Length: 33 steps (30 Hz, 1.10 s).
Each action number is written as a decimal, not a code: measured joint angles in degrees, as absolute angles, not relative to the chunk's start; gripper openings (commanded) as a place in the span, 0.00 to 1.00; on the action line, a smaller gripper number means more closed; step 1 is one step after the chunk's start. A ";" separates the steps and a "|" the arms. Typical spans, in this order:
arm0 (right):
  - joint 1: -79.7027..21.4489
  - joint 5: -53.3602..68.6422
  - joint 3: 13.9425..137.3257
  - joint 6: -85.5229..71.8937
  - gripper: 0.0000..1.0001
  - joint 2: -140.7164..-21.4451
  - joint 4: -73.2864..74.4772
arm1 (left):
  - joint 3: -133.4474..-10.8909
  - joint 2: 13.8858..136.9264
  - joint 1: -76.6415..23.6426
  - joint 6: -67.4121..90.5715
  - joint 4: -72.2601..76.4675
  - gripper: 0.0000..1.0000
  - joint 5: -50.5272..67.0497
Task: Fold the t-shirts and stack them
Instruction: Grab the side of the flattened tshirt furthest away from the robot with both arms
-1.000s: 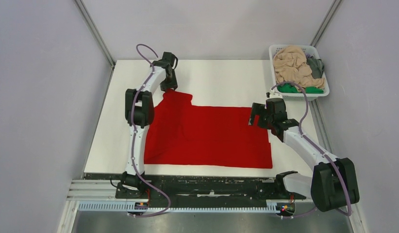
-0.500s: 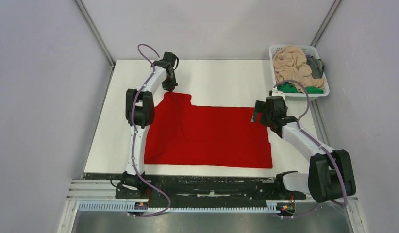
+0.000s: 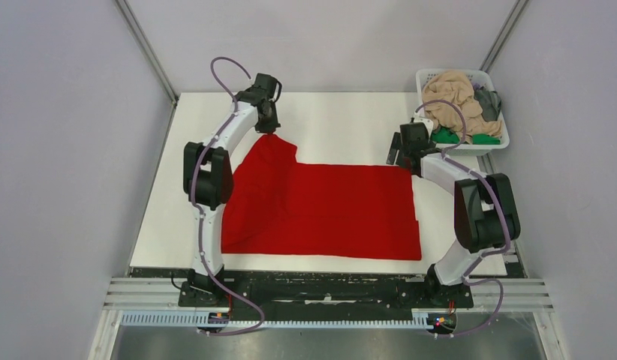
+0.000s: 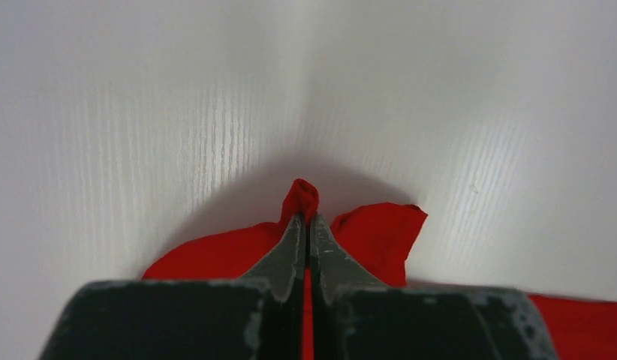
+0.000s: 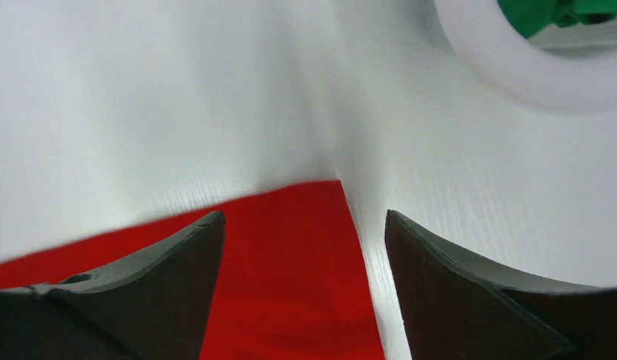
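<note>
Your red t-shirt [image 3: 320, 206] is soft matt cloth, lying smooth across the middle of the top view. The table [image 3: 343, 120] under it is white and matt, with a fine ribbed grain. At the upper right, the basket [image 3: 419, 79] is white slotted plastic, and the peach-beige t-shirt [image 3: 448, 97] in it is crumpled cloth. The left gripper [image 4: 306, 220] has dark matt fingers [image 4: 279, 259], scuffed pale at the edges. The rail [image 3: 140, 289] along the bottom looks like bare metal.

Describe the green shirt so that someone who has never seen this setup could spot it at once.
On the white table, look to the far right corner, where a white slotted basket stands. The green shirt lies bunched inside along its near wall, in front of the big peach-beige shirt and the dark grey shirt. It is the only green cloth in view.
</note>
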State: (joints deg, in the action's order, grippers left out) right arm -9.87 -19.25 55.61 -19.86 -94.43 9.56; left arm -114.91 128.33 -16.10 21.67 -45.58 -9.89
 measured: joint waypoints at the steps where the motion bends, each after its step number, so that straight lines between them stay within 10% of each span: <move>1: -9.69 -19.31 56.53 -19.86 0.77 -95.79 9.28 | -114.56 127.66 -16.16 21.67 -45.23 0.02 -9.89; 24: -7.90 -17.37 55.86 -19.42 0.45 -103.20 2.70 | -99.85 117.12 -16.27 21.69 -40.03 0.02 -10.46; 33: -7.25 -15.16 53.95 -16.40 0.06 -102.37 -0.56 | -97.38 115.90 -16.27 21.71 -38.94 0.02 -10.37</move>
State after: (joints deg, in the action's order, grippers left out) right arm -7.25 -15.16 53.95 -16.40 -102.37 -0.56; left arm -97.38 115.90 -16.27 21.71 -38.94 -10.37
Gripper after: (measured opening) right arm 0.161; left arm 0.036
